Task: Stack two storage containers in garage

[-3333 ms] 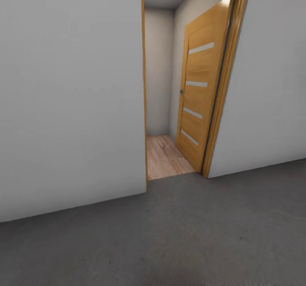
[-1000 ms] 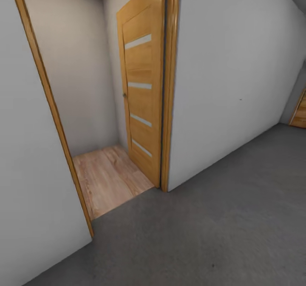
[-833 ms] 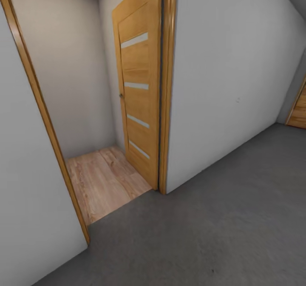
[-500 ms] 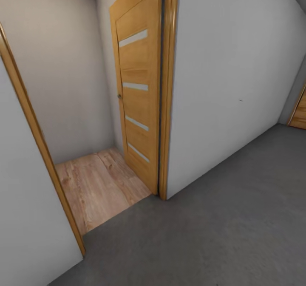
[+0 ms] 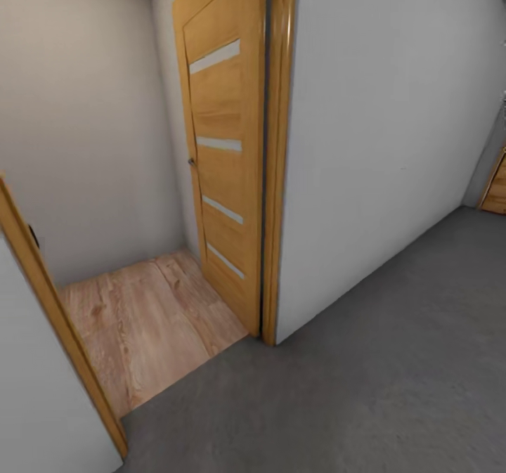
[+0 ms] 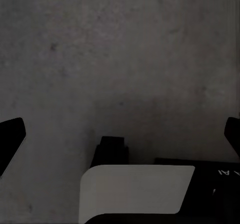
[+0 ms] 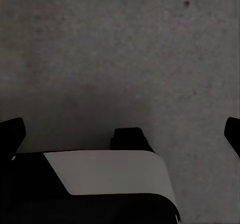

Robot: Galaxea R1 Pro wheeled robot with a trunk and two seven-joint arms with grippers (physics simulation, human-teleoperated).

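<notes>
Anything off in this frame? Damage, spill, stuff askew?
Nothing stands out. The wooden door stands open onto a wood-plank floor; the concrete floor shows no spill. Both hands, left and right, are open over concrete, holding nothing.

The garage floor (image 5: 393, 381) is dark grey, rough, mottled concrete, spreading across the lower right of the head view and meeting plain white walls (image 5: 379, 143). An orange-brown wooden door (image 5: 221, 150) with four pale glass slits stands swung open into the passage beyond the frame (image 5: 277, 157). Past the threshold, a light wood-plank floor (image 5: 140, 325) begins, edge to edge with the concrete. The same grey concrete (image 6: 120, 59) shows in the left wrist view, and again (image 7: 120, 59) in the right wrist view.
</notes>
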